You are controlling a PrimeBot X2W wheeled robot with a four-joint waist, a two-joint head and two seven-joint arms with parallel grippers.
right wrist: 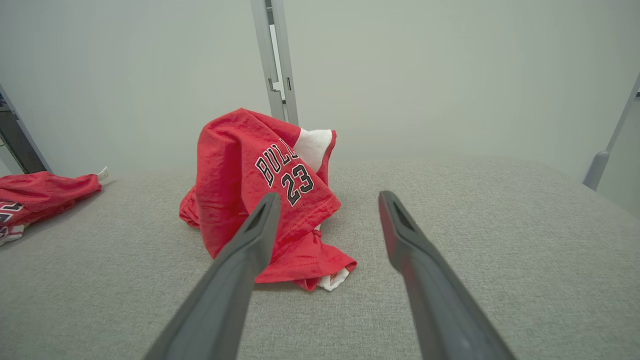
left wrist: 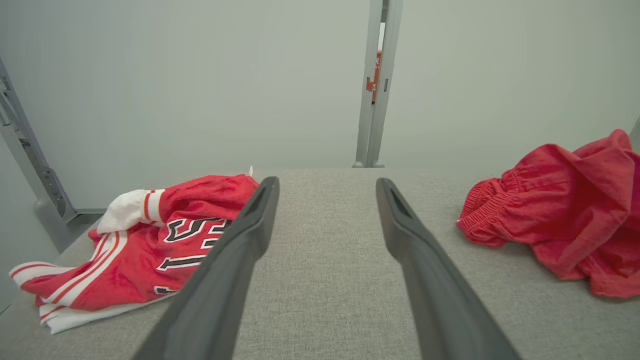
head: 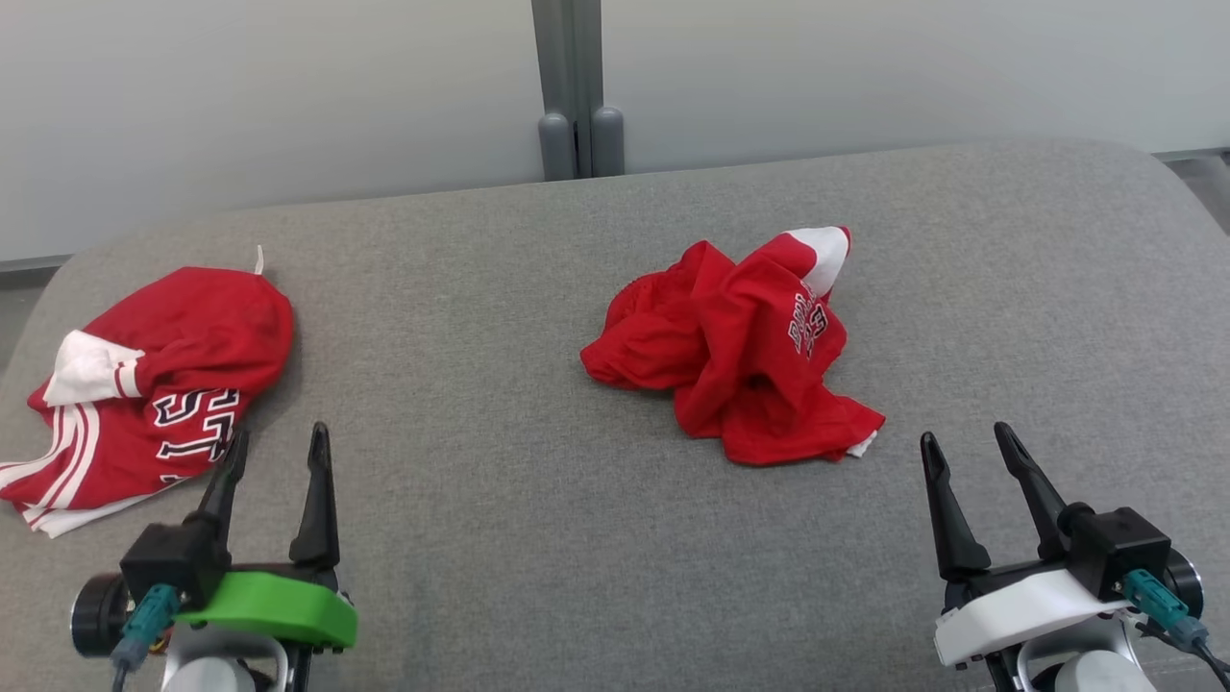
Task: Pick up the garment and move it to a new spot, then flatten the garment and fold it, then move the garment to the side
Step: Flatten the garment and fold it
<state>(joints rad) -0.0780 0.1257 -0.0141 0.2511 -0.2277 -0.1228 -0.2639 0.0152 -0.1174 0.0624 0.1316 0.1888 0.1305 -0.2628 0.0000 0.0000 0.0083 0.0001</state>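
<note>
A grey fabric-covered tabletop (head: 538,538) is seen before a pale wall, with a grey post (head: 574,86) standing at its far edge. The left tool (head: 279,432) is held low over the near left part of the tabletop, its two dark fingers spread apart with nothing between them. The right tool (head: 965,434) is held likewise at the near right, its fingers also spread and empty. The crumpled red garment (head: 740,356) is found in the middle of the tabletop, ahead of the right tool and to its left, apart from the fingertips. It is bunched into a heap, with a white patch at its far end and dark lettering with the number 23 on one fold. A second red garment (head: 163,384), striped in white and marked with dark letters, is laid at the left edge of the tabletop, just beside the left tool's outer finger; whether they touch cannot be told.
</note>
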